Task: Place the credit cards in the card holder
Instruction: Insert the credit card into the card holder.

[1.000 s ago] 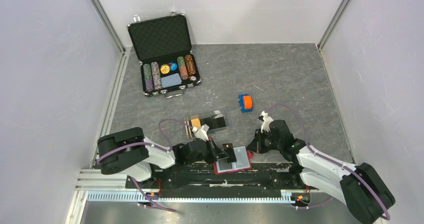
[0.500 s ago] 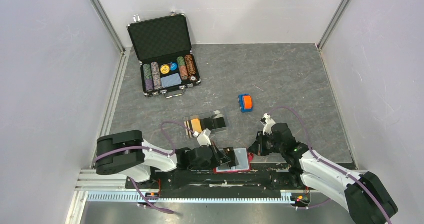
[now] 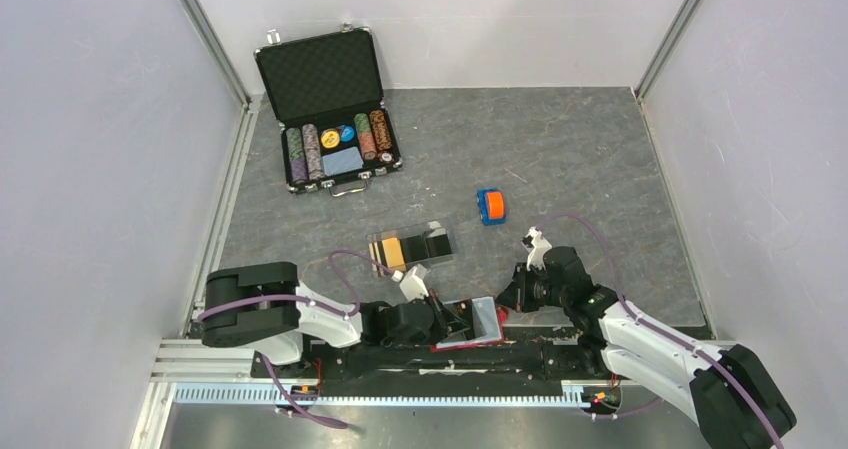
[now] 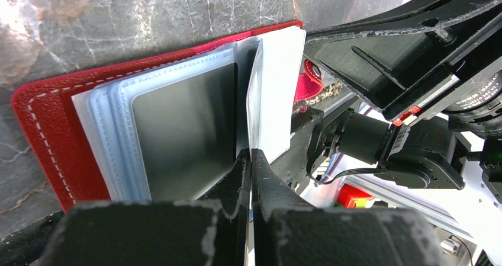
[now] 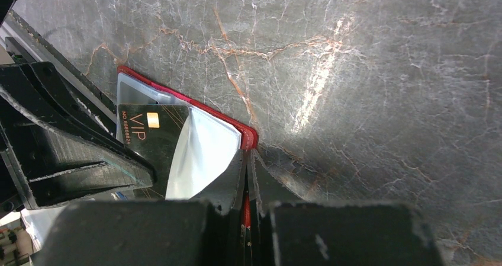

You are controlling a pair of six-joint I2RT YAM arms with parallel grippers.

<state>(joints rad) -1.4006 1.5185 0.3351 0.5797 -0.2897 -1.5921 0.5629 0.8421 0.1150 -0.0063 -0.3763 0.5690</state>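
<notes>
Overhead view of a grey marbled table w/ two robot arms at the bottom edge. Both grippers meet at a small red wallet at bottom centre, right by the arm bases.

Left gripper: fingers fully closed, pinching a dark VIP card by its edge. In the left wrist view the held card stands on edge, rising from between the fingertips. To its left, a dark card lies flat in the wallet's other plastic pockets.

Right gripper: also fully closed, nipping the wallet's right edge. In the right wrist view, red shows between its fingers, and the wallet's corner sits just above them. The dark VIP card w/ a gold chip is held by the left gripper at the wallet, left centre of that view, partly covered by the pale lifted sleeve.

Card tray: clear, just above centre-left of the grippers, near but not touching the wallet. One orange-gold credit card sits in a compartment toward its left end.

Upper left: open black briefcase w/ rows of poker chips. Centre: small blue & orange object, apart from everything else.
</notes>
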